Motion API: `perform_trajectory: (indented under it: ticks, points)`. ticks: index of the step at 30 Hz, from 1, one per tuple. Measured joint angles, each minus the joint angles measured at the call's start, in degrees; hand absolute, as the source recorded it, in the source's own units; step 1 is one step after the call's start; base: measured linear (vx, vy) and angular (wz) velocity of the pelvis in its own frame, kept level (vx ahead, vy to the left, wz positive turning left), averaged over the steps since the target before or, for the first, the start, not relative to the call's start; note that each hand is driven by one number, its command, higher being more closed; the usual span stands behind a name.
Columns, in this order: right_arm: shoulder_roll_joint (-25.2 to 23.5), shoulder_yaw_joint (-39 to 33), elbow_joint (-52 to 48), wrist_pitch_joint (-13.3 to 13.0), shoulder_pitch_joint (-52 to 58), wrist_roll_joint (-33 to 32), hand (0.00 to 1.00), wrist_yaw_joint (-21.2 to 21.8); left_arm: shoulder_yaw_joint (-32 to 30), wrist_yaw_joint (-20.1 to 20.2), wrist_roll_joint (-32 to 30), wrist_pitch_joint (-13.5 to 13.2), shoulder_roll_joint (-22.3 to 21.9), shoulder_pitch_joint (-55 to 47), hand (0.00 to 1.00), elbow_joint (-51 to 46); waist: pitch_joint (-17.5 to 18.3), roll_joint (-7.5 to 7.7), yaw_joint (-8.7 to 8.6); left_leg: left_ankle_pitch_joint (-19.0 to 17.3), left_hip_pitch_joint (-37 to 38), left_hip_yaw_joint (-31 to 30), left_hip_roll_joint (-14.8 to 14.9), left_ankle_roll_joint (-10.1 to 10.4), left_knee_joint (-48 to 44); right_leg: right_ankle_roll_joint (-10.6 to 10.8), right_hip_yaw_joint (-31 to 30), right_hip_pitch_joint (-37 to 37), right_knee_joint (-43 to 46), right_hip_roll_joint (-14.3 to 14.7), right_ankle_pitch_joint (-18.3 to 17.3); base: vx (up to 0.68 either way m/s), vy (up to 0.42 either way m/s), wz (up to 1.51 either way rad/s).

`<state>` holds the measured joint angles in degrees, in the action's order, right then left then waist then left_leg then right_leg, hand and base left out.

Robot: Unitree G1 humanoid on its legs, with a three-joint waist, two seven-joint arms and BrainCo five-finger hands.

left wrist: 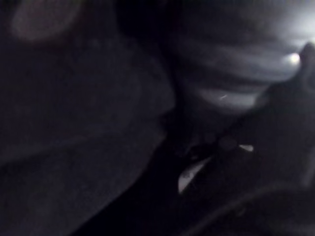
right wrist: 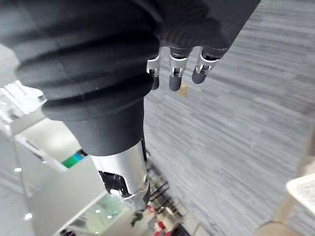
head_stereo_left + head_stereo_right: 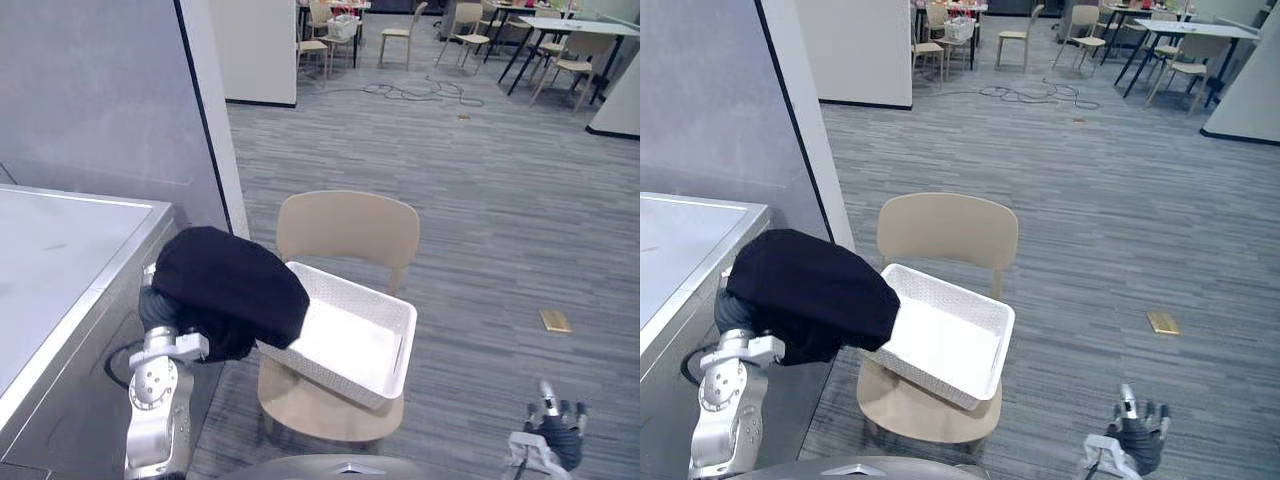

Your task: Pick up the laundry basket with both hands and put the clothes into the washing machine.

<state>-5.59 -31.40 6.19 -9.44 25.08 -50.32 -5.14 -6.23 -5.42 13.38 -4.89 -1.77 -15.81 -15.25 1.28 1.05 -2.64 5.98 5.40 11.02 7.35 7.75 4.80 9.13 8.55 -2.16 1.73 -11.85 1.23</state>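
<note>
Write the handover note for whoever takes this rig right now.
Left hand: covered by the dark garment, raised beside the washing machine.
Right hand: open, empty, hanging low over the floor.
White basket: on the beige chair, nothing visible inside it.
Done: garment is out of the basket.
Left: get it into the machine. These views show no opening, so find the door first.

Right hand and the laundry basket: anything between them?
Just bare grey floor, seen in the left eye view, between the right hand and the white laundry basket on the chair. A small tan flat thing lies off that line.
</note>
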Motion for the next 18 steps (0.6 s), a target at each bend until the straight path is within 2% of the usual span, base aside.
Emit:
perform_trajectory:
  ticks: [3, 6, 7, 8, 11, 14, 18]
  points:
    - [-0.02, 0.17, 11.68, 1.26, 0.03, 0.05, 0.00, 1.04, 1.51, 1.46, 0.02, -0.01, -1.85, -4.93, 1.00, 0.04, 0.68, -0.25, 1.65, 0.00, 0.52, -0.14, 0.17, 0.03, -0.01, 0.08, 0.21, -0.49, 0.37, 0.08, -0.34, 0.00, -0.002, 0.01]
    - [0.04, 1.14, 24.40, 2.62, -0.06, 2.01, 0.00, 1.43, 2.54, 3.25, 1.33, -0.05, -2.75, -8.61, 1.00, 1.31, 1.15, 0.02, 2.37, -0.58, 0.86, -0.64, 0.26, 0.36, 0.00, 0.10, 0.92, -1.65, 0.68, 0.04, -1.05, -0.03, -0.007, 0.10]
    - [0.04, 1.23, 27.11, 3.20, -0.05, 3.89, 0.00, 1.44, 2.90, 3.68, 2.49, -0.05, -2.80, -8.88, 1.00, 2.19, 1.29, 0.03, 2.42, -0.61, 0.94, -1.00, 0.25, 0.31, 0.00, 0.15, 1.30, -1.98, 0.71, 0.01, -1.15, -0.01, -0.009, 0.23]
    - [0.12, 1.95, 34.01, 4.75, -0.09, 8.00, 0.00, 1.51, 4.17, 4.81, 5.80, 0.00, -3.05, -9.18, 1.00, 4.78, 1.41, 0.11, 2.85, -0.62, 1.07, -1.57, 0.33, 0.32, 0.00, 0.43, 1.90, -2.36, 1.21, -0.01, -1.38, -0.01, -0.013, 0.23]
    - [0.49, 3.35, 43.23, 6.97, -0.41, 13.08, 0.00, 2.54, 7.06, 6.23, 7.61, 0.39, -2.90, -10.16, 1.00, 8.99, 1.31, 0.18, 3.02, -0.61, 1.39, -2.25, 0.39, 0.30, 0.01, 0.16, 3.14, -3.46, 1.41, -0.14, -2.21, -0.01, -0.014, 0.21]
    - [1.86, 5.20, 46.49, 7.64, -0.36, 20.00, 0.00, 3.09, 10.05, 8.30, 8.95, 1.58, -2.37, -10.68, 1.00, 13.47, 1.02, 0.55, 2.73, -0.60, 1.84, -3.35, 0.26, 0.28, 0.01, 0.74, 4.36, -4.53, 1.59, -0.36, -3.20, -0.01, -0.010, 0.21]
    - [4.06, 10.39, 47.57, 8.36, -1.13, 23.79, 0.00, 3.12, 11.26, 8.79, 9.08, 2.24, -1.56, -10.75, 1.00, 14.11, 0.56, 1.54, 3.24, -0.64, 2.04, -3.20, 1.13, 0.34, -0.01, 0.23, 4.83, -4.75, 2.73, -0.02, -3.96, 0.00, -0.014, 0.09]
